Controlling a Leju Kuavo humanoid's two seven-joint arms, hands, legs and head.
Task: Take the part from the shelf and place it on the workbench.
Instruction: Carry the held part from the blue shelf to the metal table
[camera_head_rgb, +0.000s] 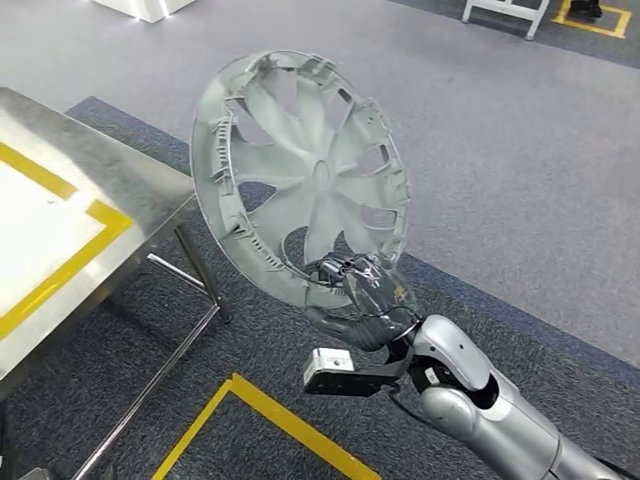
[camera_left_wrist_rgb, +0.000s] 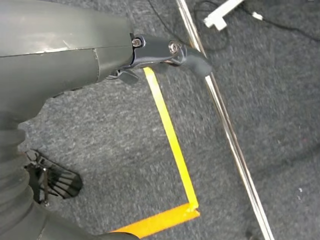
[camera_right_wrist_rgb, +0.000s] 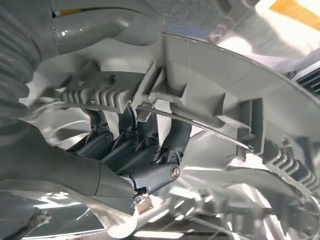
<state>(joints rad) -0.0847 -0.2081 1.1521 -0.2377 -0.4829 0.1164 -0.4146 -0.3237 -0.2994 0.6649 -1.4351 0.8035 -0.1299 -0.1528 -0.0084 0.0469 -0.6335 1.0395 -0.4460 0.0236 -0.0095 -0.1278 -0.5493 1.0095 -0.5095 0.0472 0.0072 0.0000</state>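
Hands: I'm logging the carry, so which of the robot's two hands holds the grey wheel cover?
The right hand grips the wheel cover by its lower rim, holding it up beside the workbench. The left hand holds nothing, over the carpet.

Head view looks forward and down from high on the body, mid-range, over the table (camera_head_rgb: 90, 190) corner and the carpet's yellow floor tape (camera_head_rgb: 287, 420). Left wrist view sits close behind the left hand (camera_left_wrist_rgb: 166, 52), facing the floor; it shares the yellow tape and table leg rail (camera_left_wrist_rgb: 226, 135) with head view. Right wrist view is very close behind the right hand (camera_right_wrist_rgb: 143, 150), against the part (camera_right_wrist_rgb: 211, 75).
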